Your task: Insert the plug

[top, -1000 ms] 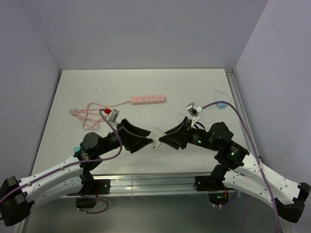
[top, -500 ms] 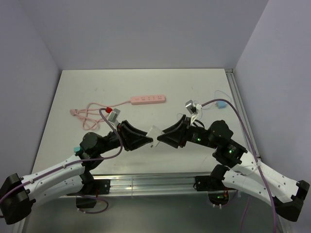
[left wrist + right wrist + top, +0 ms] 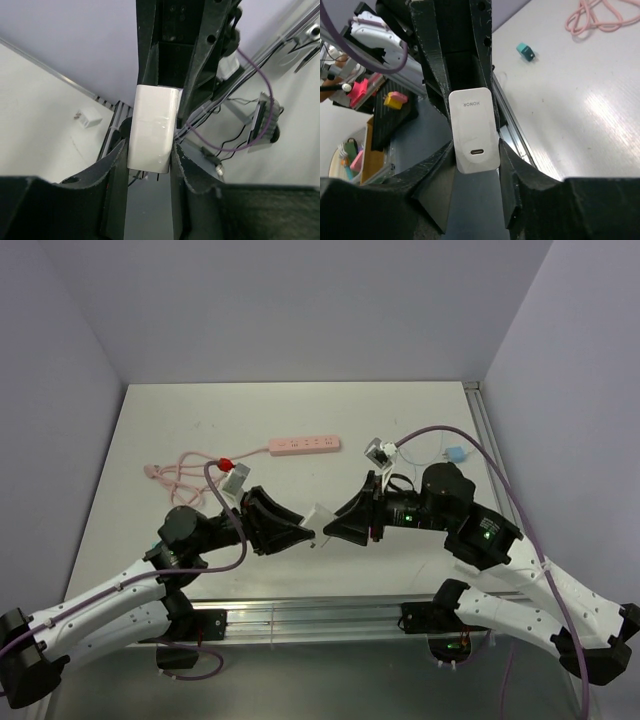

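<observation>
Handover status: the left end effector (image 3: 306, 532) and the right end effector (image 3: 334, 524) meet tip to tip above the near middle of the bench (image 3: 200, 430), with a white adapter block (image 3: 320, 519) between them.

Change over the last second: the left jaws, previously spread wide around the block, have closed onto its flat sides. The left wrist view shows both pads pressed against it. The right end effector is also partly closed on the block; its wrist view shows the fingers clamping the end that carries the small oval port. Both units therefore hold the same block.

Task item: the plug (image 3: 455, 454) is the white adapter block between the end effectors. Both end effectors touch it. The pink power strip (image 3: 304, 445) lies further back.

Assessment: the transfer appears near completion. Releasing the right unit would leave the plug in the left one; insertion has not begun
</observation>
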`<action>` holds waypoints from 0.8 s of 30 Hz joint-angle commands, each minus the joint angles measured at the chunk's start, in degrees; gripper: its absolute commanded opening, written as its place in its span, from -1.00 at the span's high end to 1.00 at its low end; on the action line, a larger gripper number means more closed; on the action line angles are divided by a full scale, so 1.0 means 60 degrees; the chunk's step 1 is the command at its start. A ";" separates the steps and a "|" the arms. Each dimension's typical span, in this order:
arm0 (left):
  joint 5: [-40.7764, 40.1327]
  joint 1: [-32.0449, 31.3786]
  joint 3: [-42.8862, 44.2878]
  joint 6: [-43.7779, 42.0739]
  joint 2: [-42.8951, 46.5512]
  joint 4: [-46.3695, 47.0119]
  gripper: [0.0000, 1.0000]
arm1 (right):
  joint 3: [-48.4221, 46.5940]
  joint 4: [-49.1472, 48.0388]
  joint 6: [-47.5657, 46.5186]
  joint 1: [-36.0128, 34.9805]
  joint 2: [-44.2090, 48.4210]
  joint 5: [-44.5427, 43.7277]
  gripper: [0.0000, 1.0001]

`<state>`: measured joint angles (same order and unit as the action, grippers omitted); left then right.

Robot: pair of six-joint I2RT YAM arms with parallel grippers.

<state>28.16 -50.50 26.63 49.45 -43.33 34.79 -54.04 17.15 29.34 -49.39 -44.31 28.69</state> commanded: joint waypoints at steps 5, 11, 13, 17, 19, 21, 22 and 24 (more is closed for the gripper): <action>0.0872 -0.0006 0.0512 -0.1371 0.0073 -0.2164 0.99 | -0.1042 0.1404 -0.0920 0.0013 -0.0275 0.1356 0.03; 0.1179 0.0008 0.0322 -0.1328 0.0322 -0.2018 0.99 | -0.0969 0.1303 -0.1227 -0.0001 -0.0407 0.2512 0.03; 0.1282 -0.0006 0.0293 -0.1313 0.0322 -0.1945 0.99 | -0.0983 0.1288 -0.1345 0.0013 -0.0553 0.2732 0.02; 0.1677 -0.0006 0.0161 -0.1138 0.0264 -0.1536 0.99 | -0.1130 0.1449 -0.1696 0.0013 -0.0948 0.2953 0.00; 0.1678 -0.0006 0.0132 -0.1108 0.0249 -0.1506 0.99 | -0.1173 0.1434 -0.1741 -0.0001 -0.1168 0.3041 0.00; 0.1635 -0.0006 0.0132 -0.1123 0.0234 -0.1535 0.99 | -0.1174 0.1303 -0.1727 -0.0001 -0.1286 0.3158 0.00; 0.1649 -0.0006 0.0088 -0.1094 0.0235 -0.1491 0.99 | -0.1188 0.1288 -0.1755 0.0013 -0.1402 0.3202 0.00; 0.1605 -0.0006 0.0088 -0.1079 0.0235 -0.1505 0.99 | -0.1218 0.1302 -0.1770 -0.0001 -0.1505 0.3319 0.01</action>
<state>37.60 -50.70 27.18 43.31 -41.89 23.77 -57.89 28.36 19.79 -49.30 -52.86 44.82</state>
